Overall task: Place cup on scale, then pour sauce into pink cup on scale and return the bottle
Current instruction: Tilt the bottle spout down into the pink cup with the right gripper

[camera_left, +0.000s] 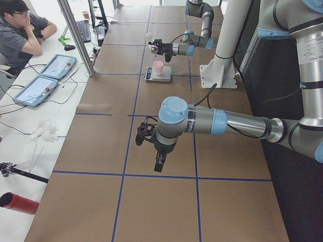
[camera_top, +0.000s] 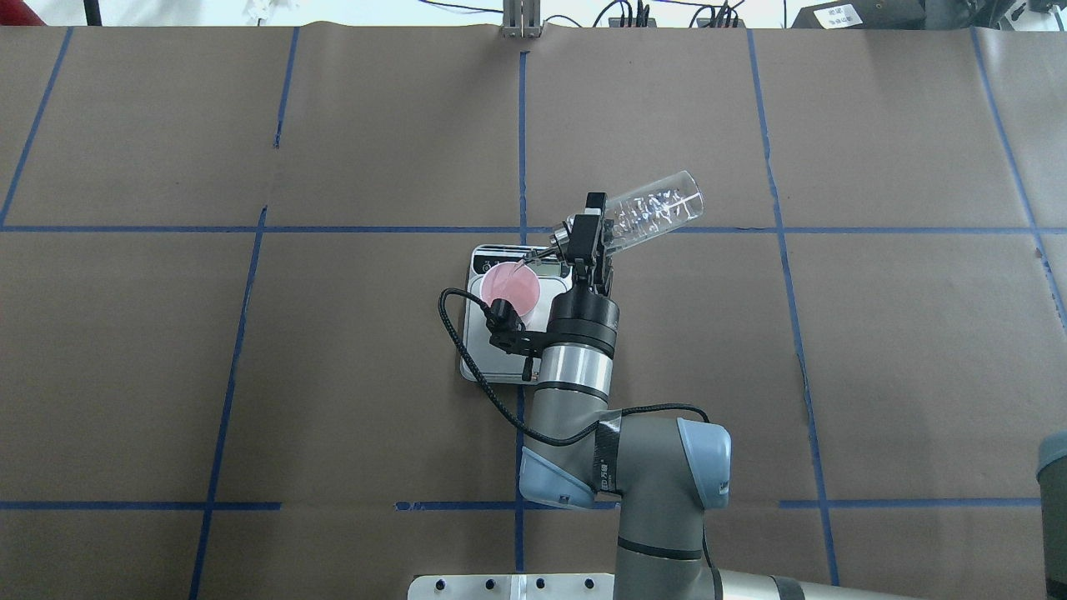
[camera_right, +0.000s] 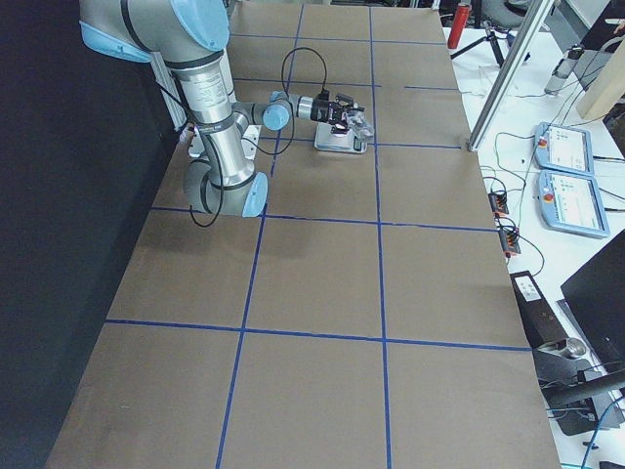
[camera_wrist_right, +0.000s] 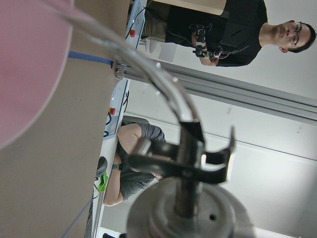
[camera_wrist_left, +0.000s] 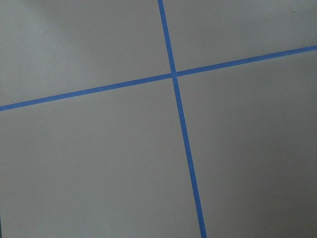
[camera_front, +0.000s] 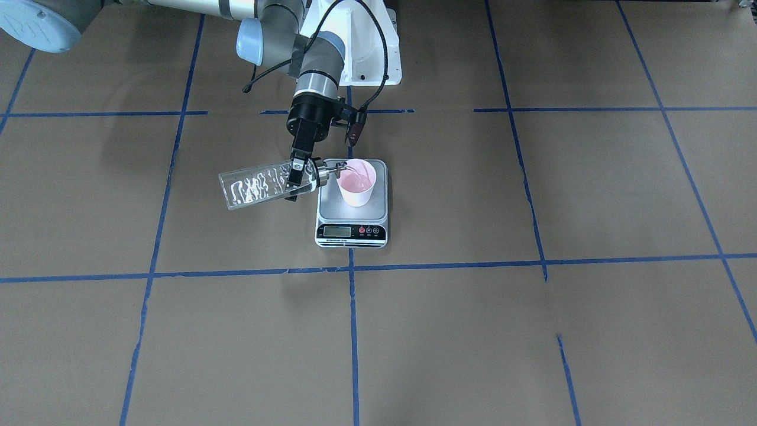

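The pale pink cup [camera_front: 356, 184] stands upright on the silver scale [camera_front: 351, 232], with clear liquid in its bottom. My right gripper [camera_front: 297, 174] is shut on the clear glass bottle [camera_front: 257, 188] near its metal cap. It holds the bottle tipped almost level, spout over the cup's rim. A thin clear stream of sauce [camera_front: 349, 171] runs into the cup. The overhead view shows the bottle [camera_top: 654, 208], the right gripper [camera_top: 590, 233] and the cup [camera_top: 510, 287]. My left gripper [camera_left: 158, 166] hangs over bare table far from the scale; I cannot tell if it is open or shut.
The table is brown paper with blue tape lines [camera_wrist_left: 173, 74]. The robot's white base [camera_front: 366, 53] stands just behind the scale. An operator [camera_left: 20, 30] and two tablets [camera_left: 48, 75] are beyond the far table edge. A grey object [camera_top: 1052, 467] sits at the overhead view's right edge.
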Controlling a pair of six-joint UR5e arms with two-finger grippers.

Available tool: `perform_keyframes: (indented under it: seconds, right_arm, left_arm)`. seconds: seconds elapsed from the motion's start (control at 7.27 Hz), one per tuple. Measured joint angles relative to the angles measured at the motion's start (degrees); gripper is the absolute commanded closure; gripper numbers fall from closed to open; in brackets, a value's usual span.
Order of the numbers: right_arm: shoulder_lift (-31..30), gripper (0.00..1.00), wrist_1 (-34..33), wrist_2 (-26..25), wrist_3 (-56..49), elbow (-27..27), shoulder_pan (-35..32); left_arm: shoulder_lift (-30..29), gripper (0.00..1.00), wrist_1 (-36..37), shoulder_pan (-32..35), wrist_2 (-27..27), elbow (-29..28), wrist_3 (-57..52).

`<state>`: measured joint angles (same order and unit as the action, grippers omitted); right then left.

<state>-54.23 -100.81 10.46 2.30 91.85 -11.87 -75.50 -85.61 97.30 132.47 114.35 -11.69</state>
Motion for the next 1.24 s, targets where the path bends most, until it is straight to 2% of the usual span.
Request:
perform_keyframes:
  seconds: [0.96, 1.1, 1.24]
  right_arm:
    - [-0.15, 1.00, 0.48, 0.22, 0.46, 0.25, -0.08]
    - [-0.18, 1.00, 2.36, 0.75, 0.77, 0.58, -0.15]
    - [-0.63, 1.00, 7.55, 2.22, 0.94, 0.76, -0.25]
  left_arm:
    - [0.00, 0.00, -0.02, 0.00, -0.02, 0.06, 0.00]
    - [0.00, 0.00, -0.03, 0.00, -0.02, 0.10, 0.00]
    - [0.00, 0.00, -0.03, 0.00, -0.02, 0.14, 0.00]
